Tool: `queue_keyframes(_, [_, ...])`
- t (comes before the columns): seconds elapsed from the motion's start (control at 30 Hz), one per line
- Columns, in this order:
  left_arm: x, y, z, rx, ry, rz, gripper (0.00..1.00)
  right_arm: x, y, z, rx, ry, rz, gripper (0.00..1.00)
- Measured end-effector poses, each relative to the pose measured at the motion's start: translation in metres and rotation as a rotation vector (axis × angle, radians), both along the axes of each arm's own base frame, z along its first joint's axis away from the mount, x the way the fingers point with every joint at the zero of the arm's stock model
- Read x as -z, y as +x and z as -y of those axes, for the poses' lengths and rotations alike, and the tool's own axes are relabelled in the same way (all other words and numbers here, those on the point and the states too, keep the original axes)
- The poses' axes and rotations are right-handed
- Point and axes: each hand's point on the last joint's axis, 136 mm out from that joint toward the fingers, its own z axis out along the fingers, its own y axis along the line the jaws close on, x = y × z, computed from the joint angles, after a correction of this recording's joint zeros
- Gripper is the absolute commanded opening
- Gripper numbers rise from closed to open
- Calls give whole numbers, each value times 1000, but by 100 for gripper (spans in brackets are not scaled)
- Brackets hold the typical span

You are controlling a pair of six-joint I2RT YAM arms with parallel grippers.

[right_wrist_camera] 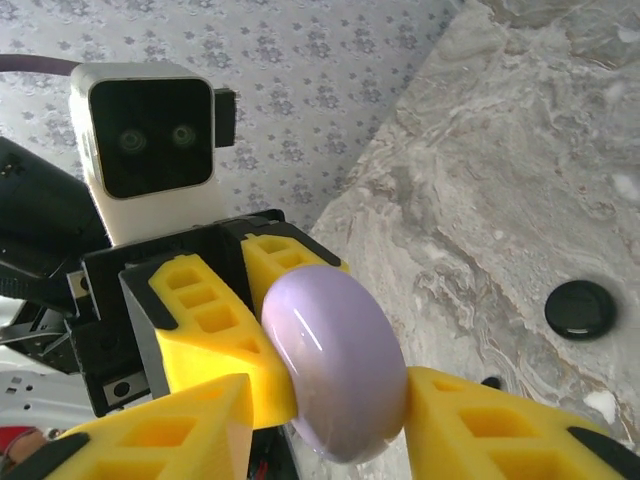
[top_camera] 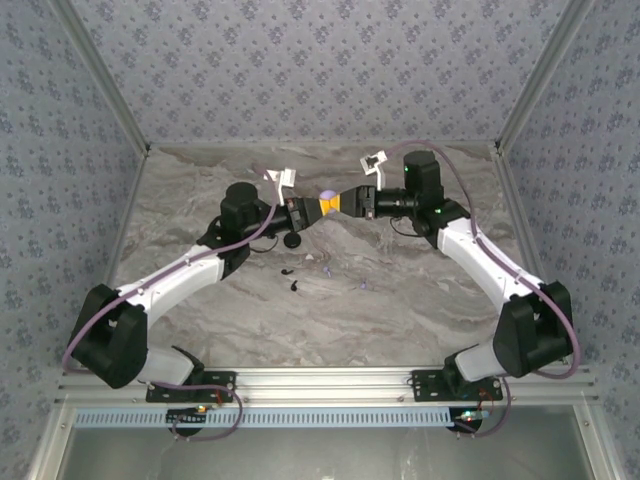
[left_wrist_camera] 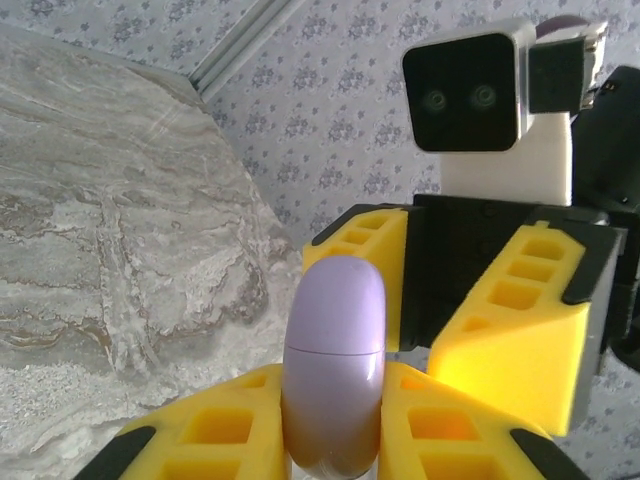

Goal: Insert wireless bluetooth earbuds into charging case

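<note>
The left gripper (top_camera: 308, 207) is closed on a lilac disc-shaped charging case, its yellow fingers (left_wrist_camera: 210, 440) pressing on the disc's two flat faces, as the left wrist view shows with the disc (left_wrist_camera: 335, 370) seen edge-on, a seam running across its rim. The right gripper (top_camera: 348, 203) meets it head-on from the other side. Its fingers (right_wrist_camera: 180, 430) stand partly apart, one on each side of the disc (right_wrist_camera: 335, 360); whether they touch it I cannot tell. Both grippers hang above the middle of the worktop (top_camera: 420, 300), toward its far half, and the disc is clear of the surface.

There are two charging cases: the raised lilac disc and a black, round one lying flat on the worktop just beside the left arm's wrist, nearer the bases than the raised disc. The right wrist view shows it (right_wrist_camera: 580, 308) alone on the marbled surface, touching nothing. Two earbuds (top_camera: 298, 286) lie nearer still, close together but apart from each other and outside the black case. There is one lilac disc. A few pale purple specks (top_camera: 362, 287) are scattered to the right of the earbuds.

Each wrist carries a white camera box (left_wrist_camera: 470, 90) with a dark face, and the two face one another across the disc. The left arm's forearm runs close beside the black case without covering it. Patterned walls close in the worktop on three sides, and a metal rail (top_camera: 320, 382) bearing both arm bases runs along the near edge.
</note>
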Motion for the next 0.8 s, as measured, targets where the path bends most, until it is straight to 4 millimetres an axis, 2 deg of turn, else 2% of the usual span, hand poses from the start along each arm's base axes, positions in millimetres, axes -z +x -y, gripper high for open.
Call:
queue_keyframes(0.27, [3,-3,-1,12,66,149,21,-16,-7,15,49,-104,94,53])
queue_keyframes(0.47, [9,-12,-5,30,85,309,21,-10,-13,20,36,-156,116,56])
queue_keyframes(0.8, [-9,-27,2,122,36,436,20,-10,-25,17,-50,-153,174,55])
